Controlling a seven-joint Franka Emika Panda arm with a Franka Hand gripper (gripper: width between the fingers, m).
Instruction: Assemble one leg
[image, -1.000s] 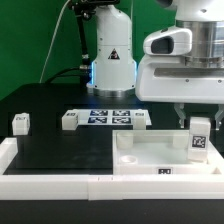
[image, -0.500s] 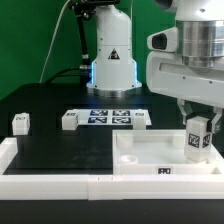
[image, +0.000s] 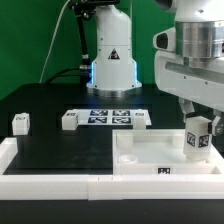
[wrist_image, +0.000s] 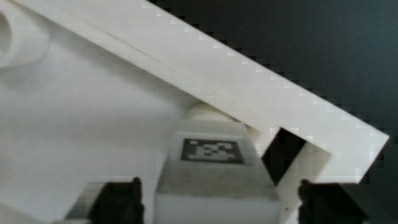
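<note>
Currently, item one: gripper (image: 197, 124), jaws loosening around the leg (image: 196, 141), which stands roughly upright in the right side of the tray (image: 150, 152), at the exterior view's right. Its base touches the tray.

Leg: small white rectangular block, matte, hard-edged, black-and-white tags on two faces.

Tray: large, white, square, smooth floor, raised rim.

Handling: turn the block in its corner seat. The hole is hidden, so turn slowly.

Outlying: spare blocks (image: 68, 120) and marker board (image: 108, 117) on the black table (image: 60, 150), well apart to the left.
</note>
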